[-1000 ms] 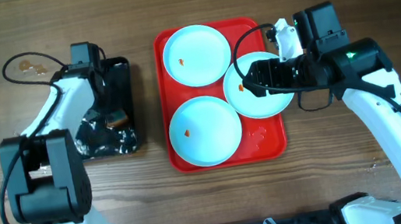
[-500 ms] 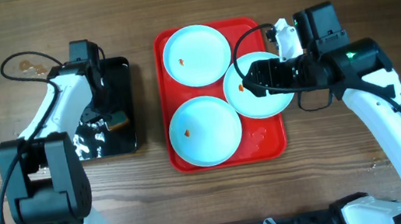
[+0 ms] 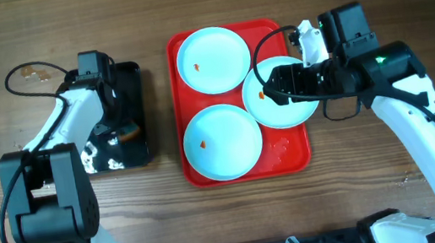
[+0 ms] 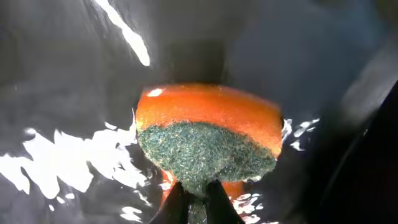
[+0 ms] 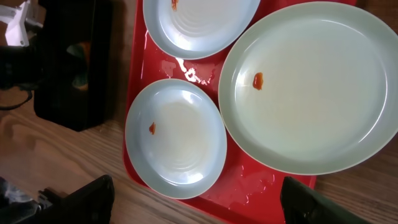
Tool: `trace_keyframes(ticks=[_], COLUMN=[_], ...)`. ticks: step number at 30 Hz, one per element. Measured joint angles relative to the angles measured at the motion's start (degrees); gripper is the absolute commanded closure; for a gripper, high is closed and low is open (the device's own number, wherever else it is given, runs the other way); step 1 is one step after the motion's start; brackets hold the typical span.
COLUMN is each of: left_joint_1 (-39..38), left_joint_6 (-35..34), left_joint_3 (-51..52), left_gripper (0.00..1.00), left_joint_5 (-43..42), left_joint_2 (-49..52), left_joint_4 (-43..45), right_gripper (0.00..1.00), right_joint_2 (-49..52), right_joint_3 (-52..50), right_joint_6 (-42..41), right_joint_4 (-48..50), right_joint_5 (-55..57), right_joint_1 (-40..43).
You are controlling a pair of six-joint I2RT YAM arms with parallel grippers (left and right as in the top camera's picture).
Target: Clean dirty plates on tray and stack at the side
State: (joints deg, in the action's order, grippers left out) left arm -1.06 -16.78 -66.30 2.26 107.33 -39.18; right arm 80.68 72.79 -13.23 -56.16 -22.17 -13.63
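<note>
The red tray [image 3: 184, 101] holds three pale plates, each with a small orange-red smear: far [image 3: 212, 59], near [image 3: 222, 140] and right [image 3: 271, 105]. They also show in the right wrist view: far [image 5: 199, 25], near [image 5: 177, 140], right [image 5: 317, 87]. My right gripper [image 3: 274, 90] hovers over the right plate, open wide and empty [image 5: 202, 199]. My left gripper [image 3: 123, 135] is inside the black tray [image 3: 132, 69], shut on an orange sponge with a green scouring face [image 4: 208, 140]; the fingers [image 4: 177, 202] pinch its lower edge.
The black tray's floor is wet and shiny [image 4: 68, 162]. Water drops lie on the red tray's near right corner [image 3: 283, 148]. A cable loop and a small stain [image 3: 33, 73] sit at the far left. The wooden table [image 3: 381, 192] surrounds both trays.
My left gripper has shifted a little inside the black tray with the sponge, and the wet glare there has changed. The right arm and the plates have not moved.
</note>
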Motion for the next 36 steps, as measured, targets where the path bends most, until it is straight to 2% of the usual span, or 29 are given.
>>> trace_keyframes(ticks=[7, 10, 15, 18, 21, 27, 32, 36], left_joint_1=[0.0, -0.1, -0.2, -0.4, -0.5, -1.9, -3.0, -3.1], left_joint_6=[4.4, 4.7, 4.7, 4.7, 4.5, 4.5, 4.5, 4.5], left_joint_3=[-7.2, -12.9, -13.8, -15.3, -18.6, -20.5, -20.6, -20.5], left_gripper=[0.96, 0.96, 0.96, 0.96, 0.96, 0.96, 0.96, 0.96], left_joint_5=[-0.6, -0.6, -3.1, -6.1, -8.2, -9.9, -10.4, -10.3], left_joint_2=[-1.4, -5.8, -7.7, -7.6, -7.6, -7.6, -7.6, -7.6], left_joint_4=[-13.2, -14.0, -14.3, -15.2, -15.7, -16.0, -16.5, -16.4], right_gripper=[0.26, 0.31, 0.31, 0.30, 0.30, 0.30, 0.30, 0.37], right_joint_2=[0.0, 0.0, 0.3, 4.1, 10.3, 24.0, 25.6, 26.1], right_joint_3=[0.0, 0.1, 0.1, 0.2, 2.4, 13.2, 13.5, 13.6], right_joint_6=[1.2, 3.3, 4.5, 4.6, 6.1, 7.6, 8.5, 9.0], right_joint_4=[7.2, 12.8, 21.0, 25.3, 24.2, 18.9, 19.3, 23.0], right_joint_5=[0.9, 0.9, 0.8, -0.1, -0.3, -1.8, -1.8, -1.8], right_joint_1=[0.0, 0.0, 0.0, 0.0, 0.0, 0.0, 0.0, 0.0])
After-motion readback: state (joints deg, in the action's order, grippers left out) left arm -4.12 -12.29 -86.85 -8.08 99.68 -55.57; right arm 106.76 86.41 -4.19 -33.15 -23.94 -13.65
